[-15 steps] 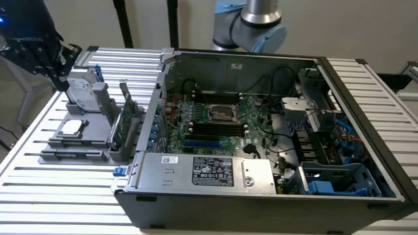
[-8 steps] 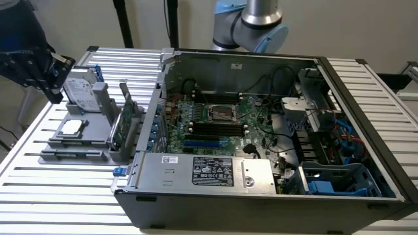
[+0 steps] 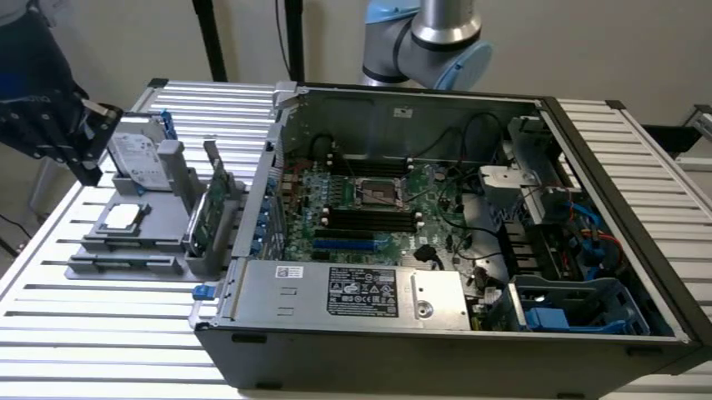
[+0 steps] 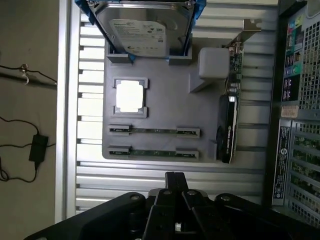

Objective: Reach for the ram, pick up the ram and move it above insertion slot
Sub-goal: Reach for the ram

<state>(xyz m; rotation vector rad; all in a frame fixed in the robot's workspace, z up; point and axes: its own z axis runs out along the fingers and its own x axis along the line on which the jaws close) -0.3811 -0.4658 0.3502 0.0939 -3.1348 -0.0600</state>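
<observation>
While the hand [image 4: 174,176] hangs over the slatted surface [image 3: 112,333], its fingers are pressed flat together with nothing between them. It holds nothing and touches nothing. In the exterior view it sits high over the surface's edge on the exterior view's left, above the grey fixture tray [image 4: 170,100].

Two ram sticks lie flat in the tray's long slots, parallel and just apart. The nearer ram stick [image 4: 152,152] is along the tray edge closest to the fingertips. The farther ram stick [image 4: 152,131] is one slot further in. Both are seated, each with a grey clip at either end. The fingertips are over bare slats just off that tray edge, well clear of both sticks.

Same tray also carries:
- the processor chip [image 4: 130,96], flat in a square pocket
- the hard drive [image 4: 142,30], standing in its blue frame
- the expansion card [image 4: 231,115], upright on edge along the side nearest the computer case [image 3: 445,333]

The case is lid-off, filling the middle of the surface. The dark memory slots [image 3: 368,218] on its board are exposed.
</observation>
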